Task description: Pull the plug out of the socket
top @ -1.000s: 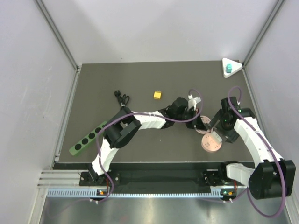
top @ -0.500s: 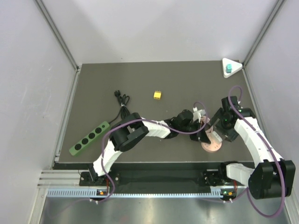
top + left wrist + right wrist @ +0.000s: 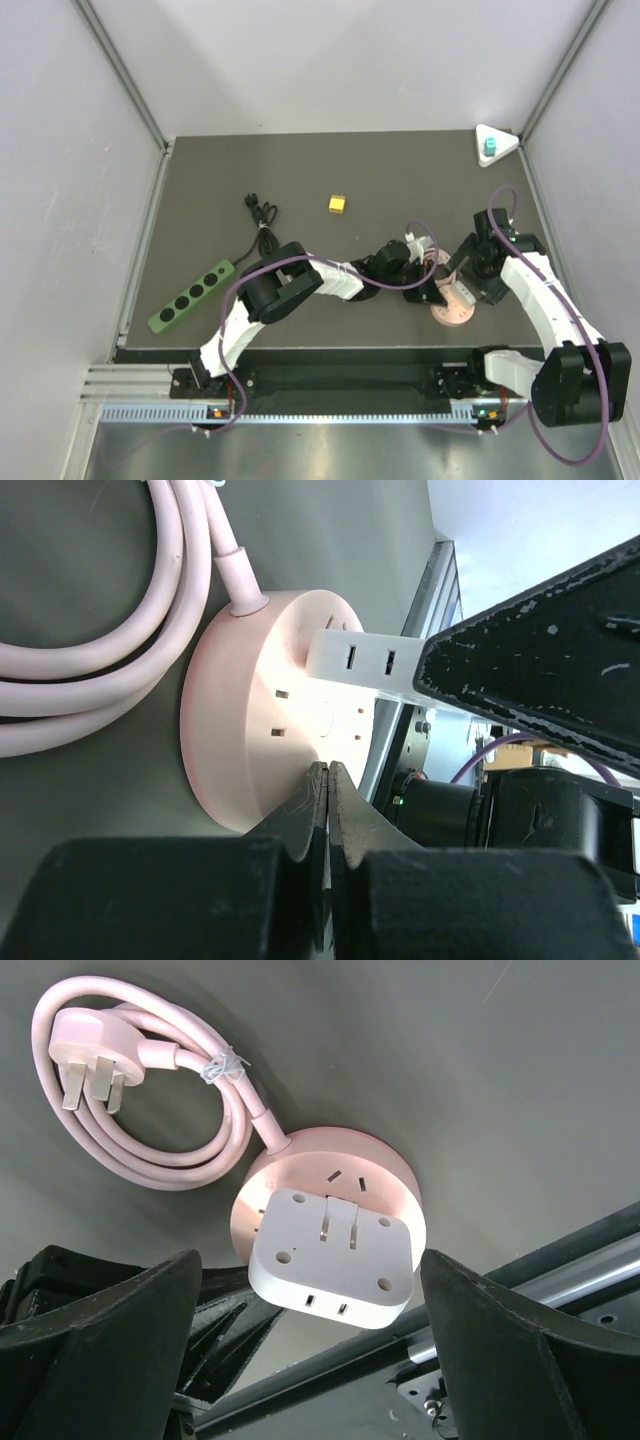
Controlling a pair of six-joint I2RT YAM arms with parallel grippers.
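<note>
The teal plug (image 3: 489, 149) sits in the white triangular socket (image 3: 506, 140) at the table's far right corner, far from both grippers. My left gripper (image 3: 431, 289) is shut and empty, its closed tips (image 3: 327, 768) against the rim of a round pink disc (image 3: 255, 730). My right gripper (image 3: 461, 286) is open above that disc (image 3: 385, 1165). Its fingers straddle a white square adapter (image 3: 335, 1260) plugged into the disc, with a gap on each side. The adapter also shows in the left wrist view (image 3: 360, 660).
The pink disc (image 3: 452, 312) lies near the front edge, its coiled pink cable (image 3: 150, 1160) and plug beside it. A yellow cube (image 3: 338, 204), a black cord (image 3: 263, 212) and a green power strip (image 3: 190, 296) lie to the left. Grey walls close in the table.
My left gripper has moved down and nearer, from beside the pink cable to the disc's rim. My right gripper has stayed over the disc.
</note>
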